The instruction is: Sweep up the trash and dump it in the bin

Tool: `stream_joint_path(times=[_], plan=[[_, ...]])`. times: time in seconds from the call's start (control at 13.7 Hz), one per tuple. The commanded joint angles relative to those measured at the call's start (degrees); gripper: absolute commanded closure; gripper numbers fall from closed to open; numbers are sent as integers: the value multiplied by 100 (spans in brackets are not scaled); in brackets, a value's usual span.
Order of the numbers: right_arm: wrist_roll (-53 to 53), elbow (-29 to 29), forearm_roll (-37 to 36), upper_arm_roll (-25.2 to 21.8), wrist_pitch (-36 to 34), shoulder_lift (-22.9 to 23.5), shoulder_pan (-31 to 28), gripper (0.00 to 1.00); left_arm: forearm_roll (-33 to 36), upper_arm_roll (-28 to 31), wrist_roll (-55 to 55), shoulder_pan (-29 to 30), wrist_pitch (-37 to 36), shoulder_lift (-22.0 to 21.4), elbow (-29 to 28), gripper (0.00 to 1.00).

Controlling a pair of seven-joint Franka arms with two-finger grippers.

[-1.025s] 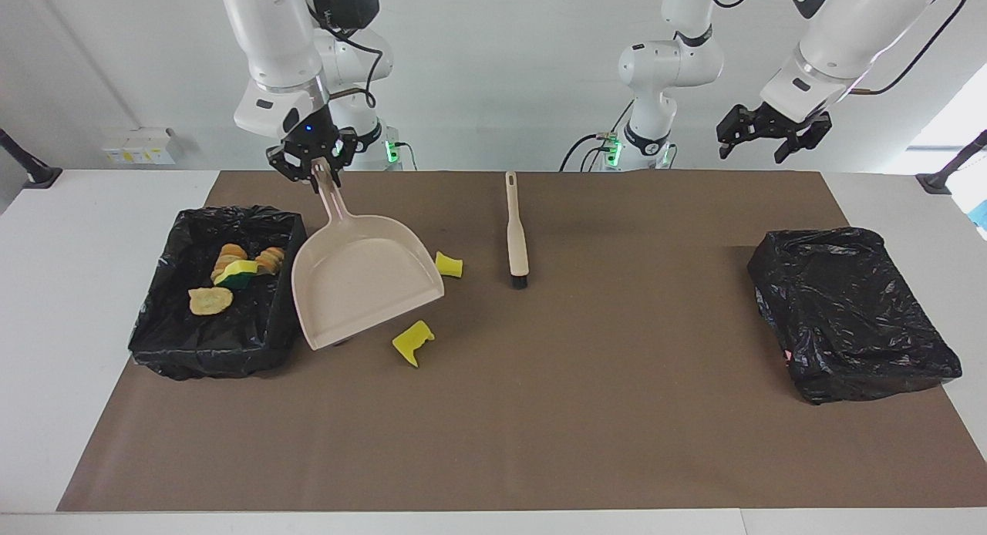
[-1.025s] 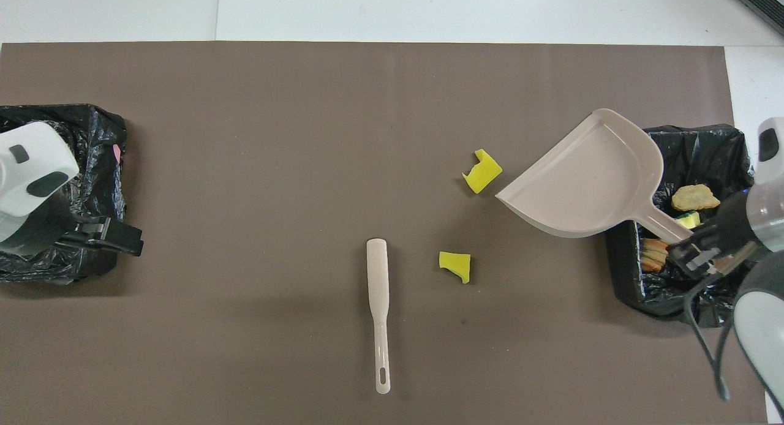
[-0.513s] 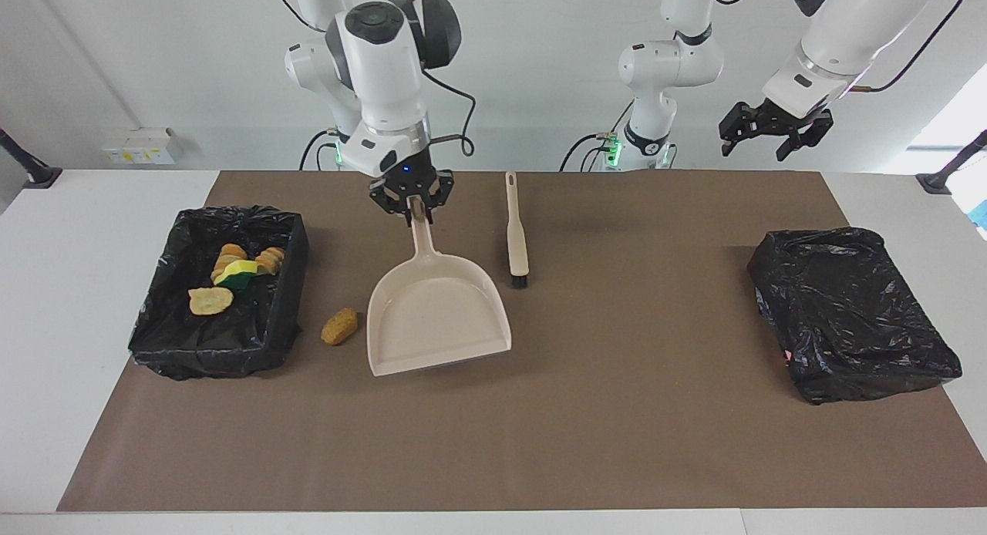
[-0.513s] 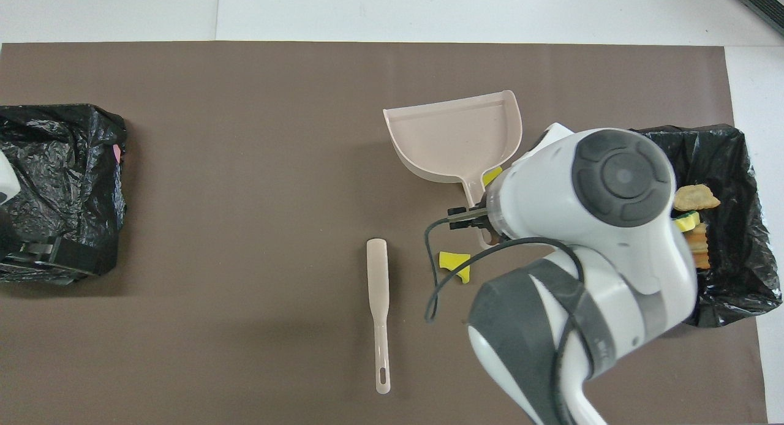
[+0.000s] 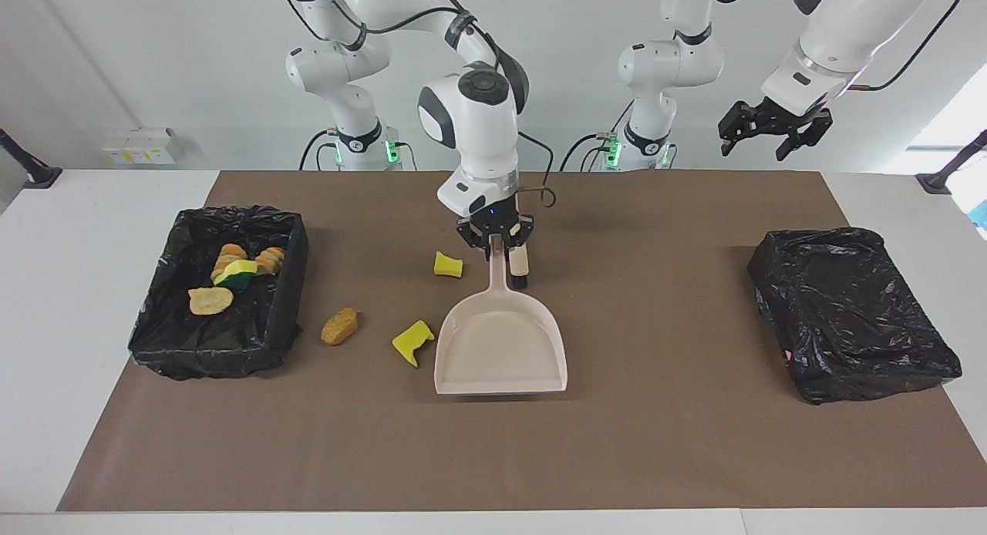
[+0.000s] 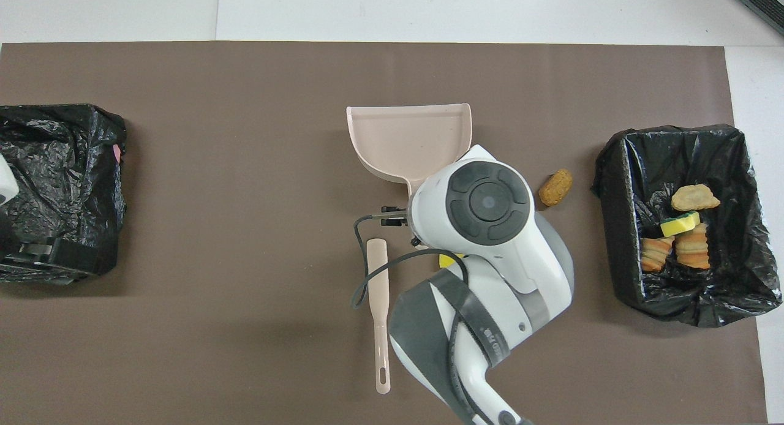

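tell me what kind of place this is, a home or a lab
Most likely a robotics lab set up for a cleaning test. Two white arms are mounted at a table covered with a brown mat. Sponge scraps, a beige dustpan and two bag-lined bins are laid out on it.

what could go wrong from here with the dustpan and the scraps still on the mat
The right gripper holds the dustpan only by its thin handle, so the pan could twist or slip. Its rim sits close to the yellow scrap, which could get knocked away instead of scooped. The brush lies right beside the right arm, which may bump it. The left gripper waits open over the table's end.
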Motion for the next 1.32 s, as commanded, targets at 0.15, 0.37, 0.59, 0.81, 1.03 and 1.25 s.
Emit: stream_joint_path(times=[0.15,0.37,0.59,0.81,1.03,1.25], plan=[[579,844,-583,-28,436,1166,100,100,73,-32,80,39,155,-165,-206,0],[483,862,-653,-37,375,1115,99,0,73,-32,80,39,146,-165,-206,0],[150,853,-592,-37,271,756,-6,0,73,-32,80,39,146,-165,-206,0],[-596,836,-164,-37,-528,202,-269,0,73,-32,80,39,137,-165,-214,0],[-1651,818,50,-28,-1257,-247,-699,0,73,-32,89,39,137,-165,-215,0],[-2591,809,251,-46,-1715,-529,-1164,0,73,-32,80,40,137,-165,-215,0]])
